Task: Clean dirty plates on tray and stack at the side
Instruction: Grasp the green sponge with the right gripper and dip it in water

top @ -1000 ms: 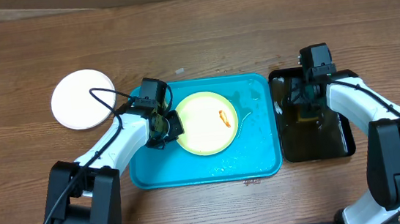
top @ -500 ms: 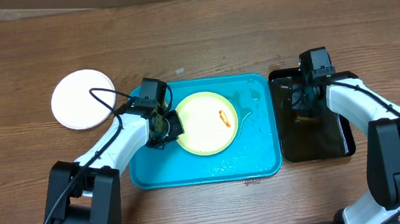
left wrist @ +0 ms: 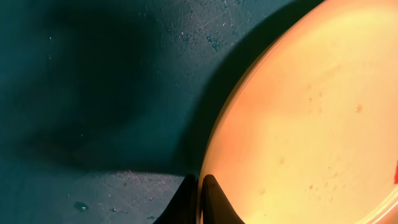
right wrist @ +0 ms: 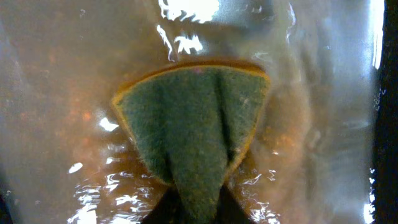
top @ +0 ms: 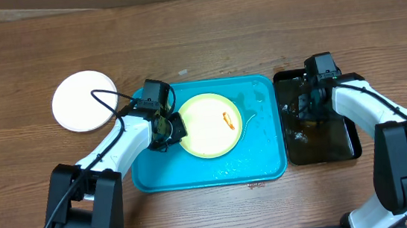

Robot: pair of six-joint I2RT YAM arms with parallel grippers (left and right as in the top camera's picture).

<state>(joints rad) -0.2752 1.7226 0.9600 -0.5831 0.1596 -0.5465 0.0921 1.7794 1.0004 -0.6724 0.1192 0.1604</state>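
We see the left gripper (left wrist: pixel 199 200) clamped narrow on the rim of the pale yellow plate (top: pixel 206 129), one finger above the edge and one below it. The plate spreads out ahead of those fingertips and lies flat in the turquoise tray (top: pixel 262 164). Its orange-red smear (top: pixel 227 119) sits on the side far from the pinch. Droplets glisten on the tray floor just beside the fingers. Behind that gripper, off the tray but close to it, a white plate (top: pixel 85 101) lies on the wooden table (top: pixel 203 32).

Over on the other side, the right gripper (right wrist: pixel 196 210) is down in the black tray (top: pixel 343 144). Its jaws are squeezed on the sponge (right wrist: pixel 193 121), green scouring face up. The near end is bunched into a wedge between the fingers and the far end fans out ahead of them. Brownish water shines all around the sponge, and its orange edge shows along the far rim
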